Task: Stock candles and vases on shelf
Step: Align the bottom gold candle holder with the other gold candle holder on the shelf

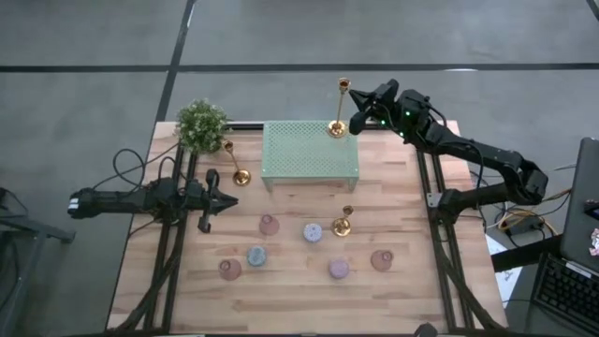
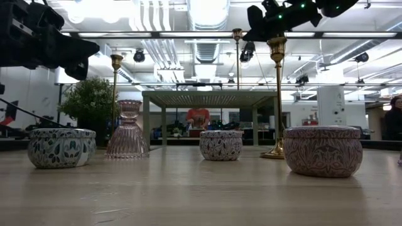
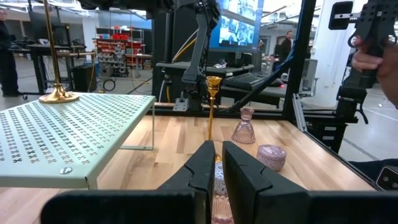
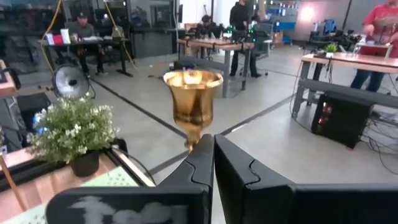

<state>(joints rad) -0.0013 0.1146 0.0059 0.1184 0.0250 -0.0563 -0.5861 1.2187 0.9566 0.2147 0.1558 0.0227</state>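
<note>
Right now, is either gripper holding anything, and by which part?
Right gripper grips the gold candlestick on the shelf by its upper stem. Left gripper holds nothing.

Candlestick (image 4: pixel 193 102) stem hidden behind jaws.

Both arms are dark, jointed and slim, with black cables trailing from the left arm (image 1: pixel 122 200). Green lights glow on the right arm (image 1: pixel 440 139). Each gripper has two black, angular fingers (image 3: pixel 245 177)

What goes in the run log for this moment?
right claw: shut on brass candlestick, standing on shelf | left claw: shut, empty, left of tins | candle tins, vases: on table
</note>
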